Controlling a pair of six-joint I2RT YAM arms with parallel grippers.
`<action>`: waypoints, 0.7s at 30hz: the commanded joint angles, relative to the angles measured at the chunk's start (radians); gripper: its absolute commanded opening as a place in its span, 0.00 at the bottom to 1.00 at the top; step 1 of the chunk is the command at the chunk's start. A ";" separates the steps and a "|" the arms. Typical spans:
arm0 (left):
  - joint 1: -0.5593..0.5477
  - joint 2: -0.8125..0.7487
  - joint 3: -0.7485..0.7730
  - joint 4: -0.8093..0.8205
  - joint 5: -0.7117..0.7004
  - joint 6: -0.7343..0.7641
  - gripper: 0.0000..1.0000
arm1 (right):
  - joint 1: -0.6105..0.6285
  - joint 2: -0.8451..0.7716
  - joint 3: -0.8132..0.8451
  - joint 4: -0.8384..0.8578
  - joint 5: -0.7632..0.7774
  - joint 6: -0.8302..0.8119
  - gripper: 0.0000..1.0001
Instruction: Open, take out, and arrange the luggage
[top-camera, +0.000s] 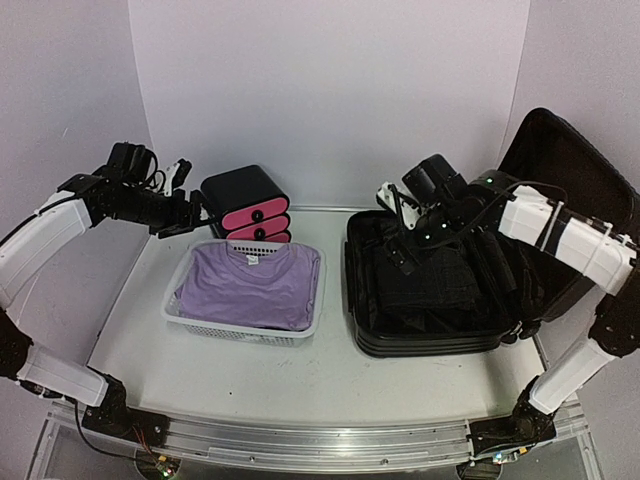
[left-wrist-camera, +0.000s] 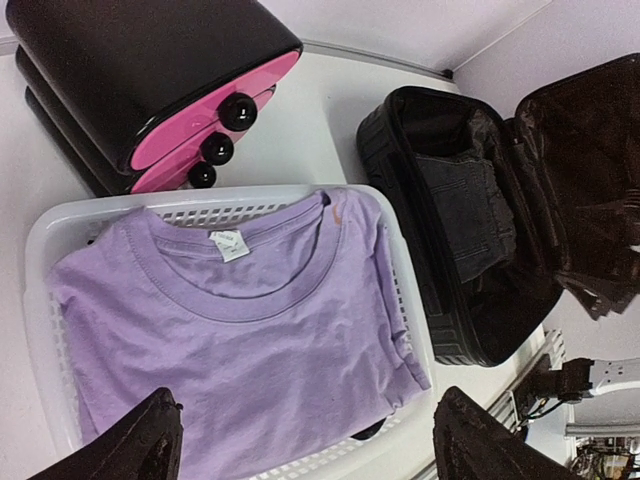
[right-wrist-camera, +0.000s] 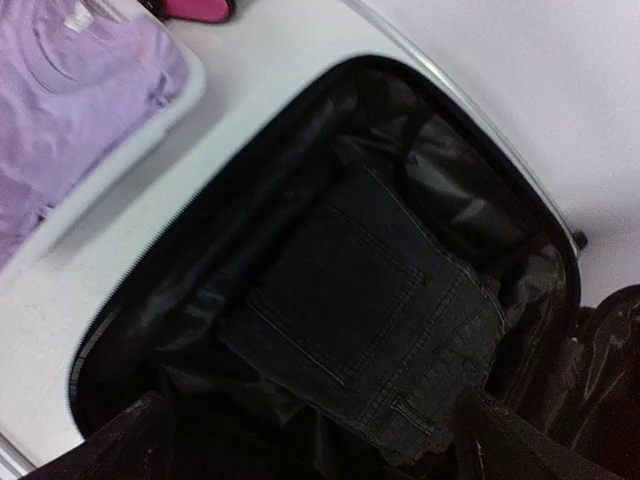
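1. Luggage (top-camera: 430, 343) lies open on the desk's (top-camera: 330, 385) right half; my left tool (left-wrist-camera: 310, 420) hangs wide and empty above the basket (top-camera: 240, 332).
2. My right tool (right-wrist-camera: 315, 430) gapes wide over the jeans (right-wrist-camera: 350, 300) inside; pinching lining (right-wrist-camera: 470, 200) too could drag the luggage.

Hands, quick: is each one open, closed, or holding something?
Left hand: open, holding nothing.
Right hand: open, holding nothing, above the luggage.

Pale white walls (top-camera: 330, 90) around a white tabletop (top-camera: 330, 380), metal rail (top-camera: 320, 445) along its near edge.
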 joint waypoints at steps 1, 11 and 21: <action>-0.011 0.039 0.014 0.114 0.072 -0.055 0.87 | -0.033 0.099 -0.023 -0.064 -0.040 -0.086 0.98; -0.016 0.073 0.030 0.119 0.094 -0.068 0.88 | -0.075 0.333 0.066 -0.097 -0.064 -0.143 0.98; -0.016 0.064 0.034 0.119 0.084 -0.063 0.88 | -0.083 0.469 0.058 -0.063 -0.010 -0.135 0.98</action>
